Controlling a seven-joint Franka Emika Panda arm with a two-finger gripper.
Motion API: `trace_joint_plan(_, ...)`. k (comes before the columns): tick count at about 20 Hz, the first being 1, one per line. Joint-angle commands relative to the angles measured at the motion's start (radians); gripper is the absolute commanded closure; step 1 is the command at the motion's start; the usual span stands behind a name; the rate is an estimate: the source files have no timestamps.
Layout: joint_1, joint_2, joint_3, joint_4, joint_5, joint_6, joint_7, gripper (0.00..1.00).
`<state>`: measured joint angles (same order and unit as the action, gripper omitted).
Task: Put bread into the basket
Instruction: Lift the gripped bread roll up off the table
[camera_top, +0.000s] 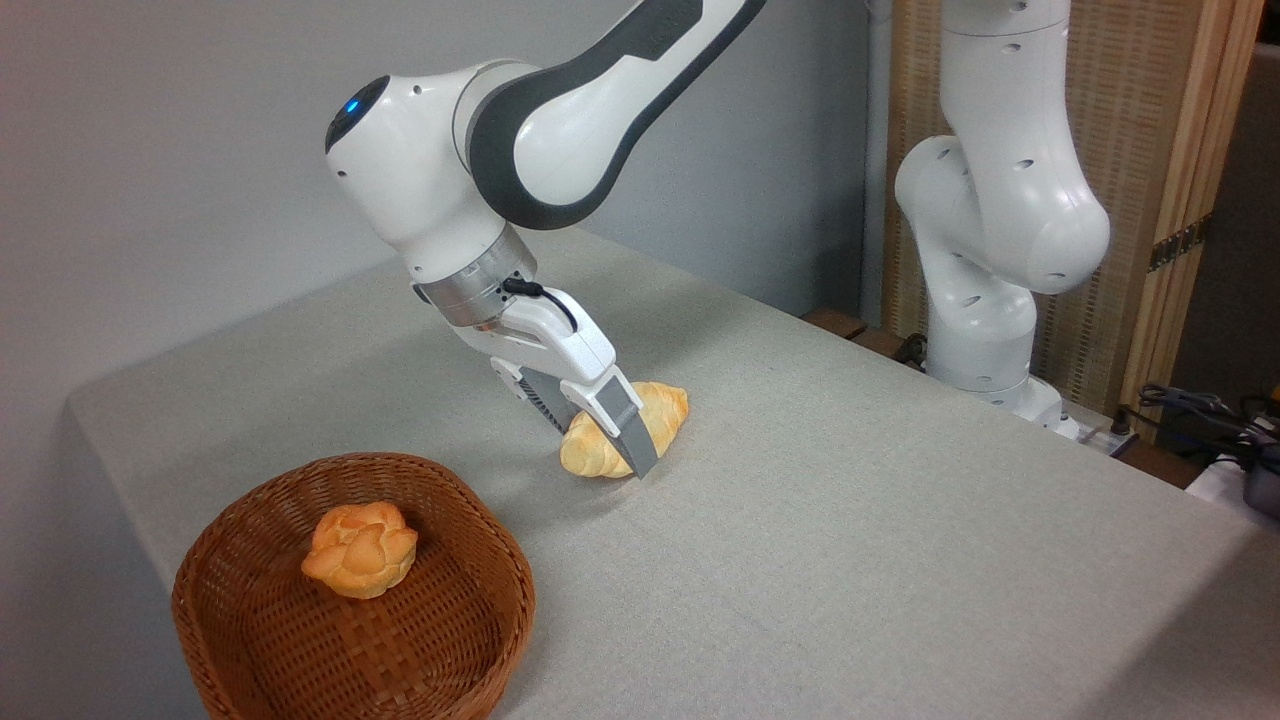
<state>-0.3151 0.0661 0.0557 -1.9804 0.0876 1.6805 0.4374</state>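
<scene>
Two tool (606, 440) fingers straddle the bread (625, 430) on the table (850, 540); no writing legible.

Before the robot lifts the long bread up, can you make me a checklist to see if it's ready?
1. Fingers on both sides of the bread: ok. The gripper straddles the loaf's middle.
2. Squeezing tight enough to hold: cannot tell. The near finger hides where it touches.
3. Bread off the table: not ok. It looks like it rests on the cloth.
4. Basket has room: ok. Only the small round bun sits inside, toward the back, with bare weave in front.
5. Way to the basket is free: ok. Nothing lies on the cloth between them.
</scene>
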Motion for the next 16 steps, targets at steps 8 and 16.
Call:
trace_joint_plan(8,-0.002,-0.012,-0.002,0.005,0.007,-0.019,0.024,0.70)
trace_joint_plan(16,-0.002,-0.023,-0.016,0.035,0.004,-0.021,0.063,0.81)
